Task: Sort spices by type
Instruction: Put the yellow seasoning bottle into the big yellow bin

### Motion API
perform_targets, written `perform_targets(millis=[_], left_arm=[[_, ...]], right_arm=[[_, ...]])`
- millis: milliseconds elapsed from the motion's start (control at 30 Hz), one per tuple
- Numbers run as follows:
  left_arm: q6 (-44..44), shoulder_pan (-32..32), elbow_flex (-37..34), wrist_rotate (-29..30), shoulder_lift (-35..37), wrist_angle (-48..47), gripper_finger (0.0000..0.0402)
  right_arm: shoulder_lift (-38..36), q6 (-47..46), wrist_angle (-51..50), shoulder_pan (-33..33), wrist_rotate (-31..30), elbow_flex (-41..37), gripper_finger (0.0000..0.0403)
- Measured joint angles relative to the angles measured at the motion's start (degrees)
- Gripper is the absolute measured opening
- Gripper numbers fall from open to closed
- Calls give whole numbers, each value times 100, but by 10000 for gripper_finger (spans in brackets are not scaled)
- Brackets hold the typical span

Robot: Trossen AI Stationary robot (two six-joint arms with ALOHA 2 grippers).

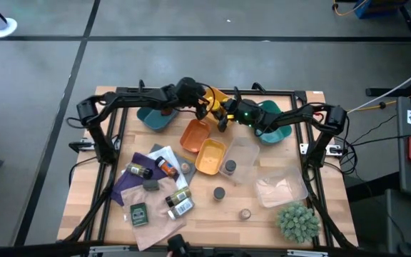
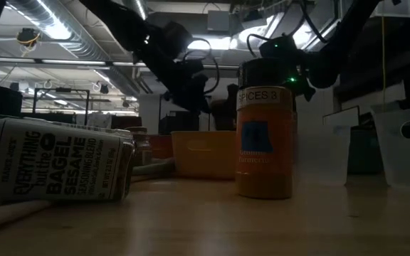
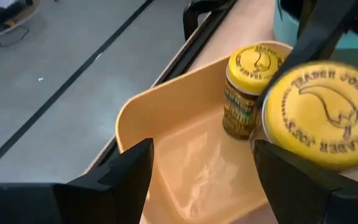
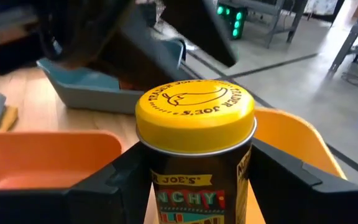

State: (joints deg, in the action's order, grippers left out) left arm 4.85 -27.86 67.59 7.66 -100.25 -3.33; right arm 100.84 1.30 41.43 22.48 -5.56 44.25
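A dark jar with a yellow lid (image 4: 194, 143) stands upright between the fingers of my right gripper (image 1: 222, 120), over the table's far middle; it also shows in the left wrist view (image 3: 322, 112). A second yellow-lidded jar (image 3: 247, 93) stands on its base in the yellow tray (image 3: 129, 112), at the far edge (image 1: 216, 95). My left gripper (image 1: 204, 103) hovers open above that tray and touches nothing. More jars and packets (image 1: 159, 189) lie on the near left of the table. My right gripper pinches the yellow-lidded jar by its body just below the lid (image 4: 194, 171), one finger (image 4: 110, 186) on each side. The jar stays upright in the hold. Its base is hidden, so I cannot tell whether it rests on anything.
Two orange trays (image 1: 195, 135) (image 1: 210, 155), clear trays (image 1: 241, 160) (image 1: 280, 189) and teal trays (image 1: 155, 118) (image 1: 273, 128) fill the table's middle. A green spiky plant (image 1: 297, 221) sits near right. An orange jar (image 2: 264, 139) stands and a seasoning jar (image 2: 55, 167) lies at the near edge.
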Motion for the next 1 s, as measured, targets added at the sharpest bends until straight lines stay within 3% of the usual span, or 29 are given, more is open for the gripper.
perform_targets(millis=[1000], left_arm=[[6,353,0,-37,-302,280,260]], right_arm=[[2,3,-542,0,127,2,261]])
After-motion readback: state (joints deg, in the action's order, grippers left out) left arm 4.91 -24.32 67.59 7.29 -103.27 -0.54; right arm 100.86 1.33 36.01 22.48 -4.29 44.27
